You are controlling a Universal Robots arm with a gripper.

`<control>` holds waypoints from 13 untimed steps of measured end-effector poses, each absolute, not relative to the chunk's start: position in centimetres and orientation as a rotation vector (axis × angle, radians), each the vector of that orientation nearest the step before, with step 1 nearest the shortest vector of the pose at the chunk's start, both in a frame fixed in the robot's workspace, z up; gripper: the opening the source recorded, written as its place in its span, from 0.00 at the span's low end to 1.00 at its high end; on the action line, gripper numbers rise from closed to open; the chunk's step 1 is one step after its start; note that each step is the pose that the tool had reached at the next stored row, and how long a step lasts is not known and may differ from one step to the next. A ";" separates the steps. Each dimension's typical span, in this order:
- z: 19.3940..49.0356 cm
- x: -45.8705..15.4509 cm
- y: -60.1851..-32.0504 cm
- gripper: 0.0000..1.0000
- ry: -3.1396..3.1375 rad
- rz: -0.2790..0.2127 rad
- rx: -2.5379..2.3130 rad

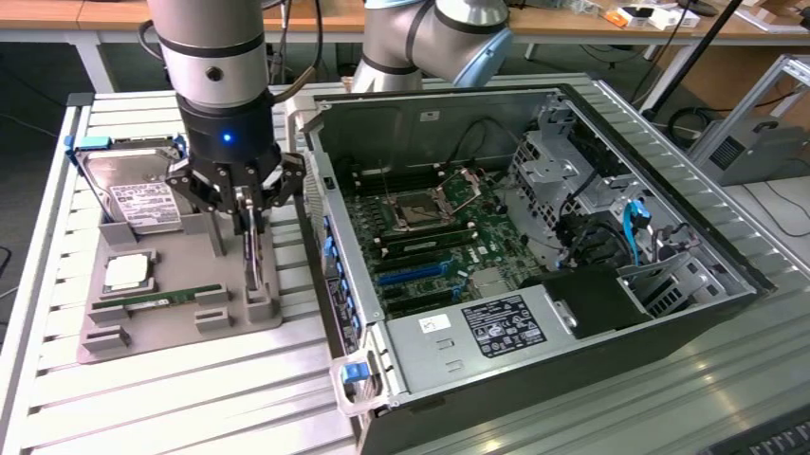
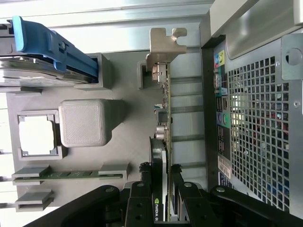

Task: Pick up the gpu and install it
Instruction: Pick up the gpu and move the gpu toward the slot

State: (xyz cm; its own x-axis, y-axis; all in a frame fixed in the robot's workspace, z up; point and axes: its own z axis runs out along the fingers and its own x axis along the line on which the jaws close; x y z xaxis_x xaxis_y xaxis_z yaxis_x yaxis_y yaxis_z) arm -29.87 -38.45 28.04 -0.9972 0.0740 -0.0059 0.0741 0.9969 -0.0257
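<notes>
the gripper [image 1: 253,245] is clamped on the gpu [image 2: 163,109], which stands edgewise between its jaws.

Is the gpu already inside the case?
No, the gpu stands on edge in the tray beside the case, with the end effector closed on it.
</notes>
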 end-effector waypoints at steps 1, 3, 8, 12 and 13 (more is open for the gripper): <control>28.1 -29.9 -38.4 0.27 3.134 -0.041 0.116; 28.2 -29.9 -38.4 0.27 3.134 -0.041 0.116; 28.3 -29.9 -38.4 0.27 3.134 -0.040 0.116; 28.4 -29.9 -38.4 0.27 3.134 -0.040 0.116; 28.5 -29.9 -38.4 0.27 3.134 -0.040 0.116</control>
State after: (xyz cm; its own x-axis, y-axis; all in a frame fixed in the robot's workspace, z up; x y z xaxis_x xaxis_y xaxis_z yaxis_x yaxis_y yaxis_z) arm -29.87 -38.45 28.49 -0.9972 0.0740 -0.0059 0.0741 0.9969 -0.0252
